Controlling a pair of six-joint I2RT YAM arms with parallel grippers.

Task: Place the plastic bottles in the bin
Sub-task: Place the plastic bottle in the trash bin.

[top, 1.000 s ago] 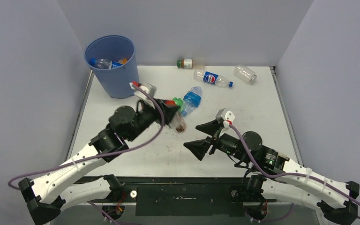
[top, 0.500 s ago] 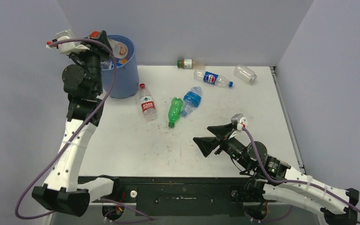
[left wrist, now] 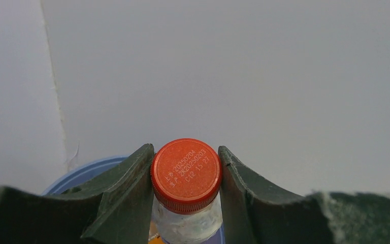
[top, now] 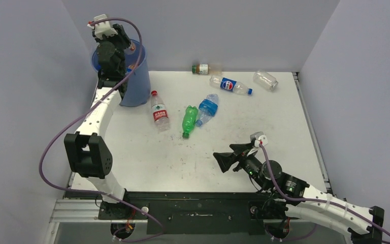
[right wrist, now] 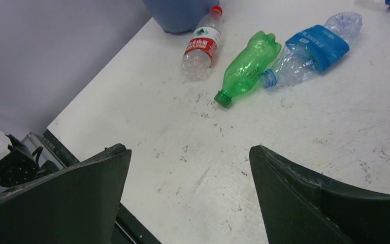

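We read "20250204" and "C12 15 27" on the red cap (left wrist: 186, 174) of a bottle (left wrist: 187, 227). Print on the red label (right wrist: 199, 47) is too small for us.

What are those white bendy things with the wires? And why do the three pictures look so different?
They are two robot arms, the left arm and the right arm. Each ends in a two-finger pincher called a gripper. The wide picture comes from a camera up above, looking down at the table. The other two come from small cameras on the wrists, so dark fingers show at the bottom. The left gripper is above the blue bin, pinching a red-capped bottle. The right gripper is open and holds nothing. Six more bottles lie on the table: a red-label bottle, a green bottle, a squashed blue-label bottle, a Pepsi bottle, a clear bottle and a small brown bottle.
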